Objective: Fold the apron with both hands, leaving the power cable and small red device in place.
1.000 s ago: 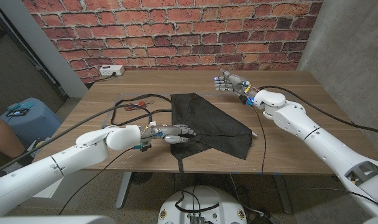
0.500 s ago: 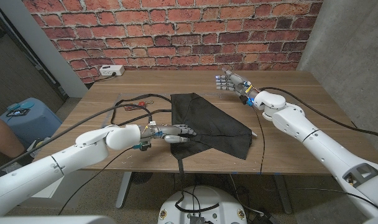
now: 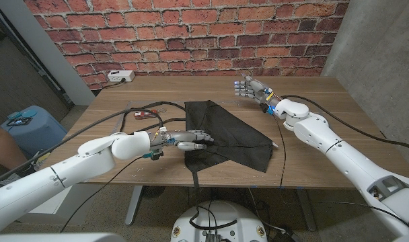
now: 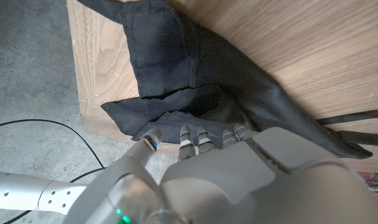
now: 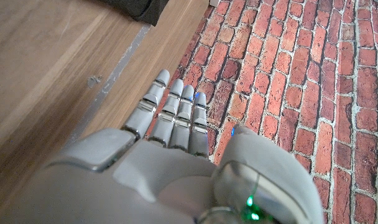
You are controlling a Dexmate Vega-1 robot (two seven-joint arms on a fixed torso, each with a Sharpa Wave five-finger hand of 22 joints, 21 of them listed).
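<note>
Looking down from the head view, you have the apron [image 3: 226, 133] partly folded mid-table; left hand [image 3: 186, 138] hovers over its near-left edge, fingers extended, holding nothing. Right hand [image 3: 248, 88] is raised and spread, well apart from the cloth. Left wrist view: fingertips [image 4: 186, 135] sit above a layered hem. Cloth looks limp and light; pinch corners, not mid-panel. Right wrist view: fingers [image 5: 175, 111] straight, empty.

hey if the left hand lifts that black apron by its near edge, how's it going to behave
Probably floppy: the apron lies in soft creased folds, with layers sagging under the left hand. Likely light, since it lies thin on the table. Its strap dangling past the edge may trail or snag.
</note>
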